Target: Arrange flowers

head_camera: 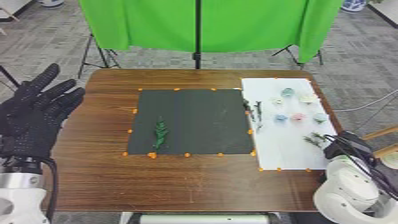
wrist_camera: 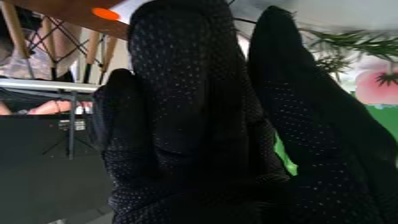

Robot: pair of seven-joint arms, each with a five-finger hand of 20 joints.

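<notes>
My left hand (head_camera: 37,117) is open, raised beyond the table's left edge. My right hand (head_camera: 345,145) is at the white sheet's right edge, close to a spiky green sprig (head_camera: 314,139). In the right wrist view my right hand (wrist_camera: 191,115) has straight fingers with the thumb apart; a green sprig (wrist_camera: 355,44) and a pink flower (wrist_camera: 380,84) show beyond the thumb. A leafy green stem (head_camera: 161,133) lies upright on the dark mat (head_camera: 200,107). On the white sheet (head_camera: 282,155) are a pink flower (head_camera: 298,117), a blue flower (head_camera: 281,118), a teal flower (head_camera: 287,92) and dark stems (head_camera: 258,111).
Orange markers (head_camera: 152,155) pin the edges of the mat and sheet on the brown table (head_camera: 178,185). Behind the table hangs a green cloth (head_camera: 151,25) on a stand. Wooden legs (head_camera: 382,132) stand at the right beside my right arm.
</notes>
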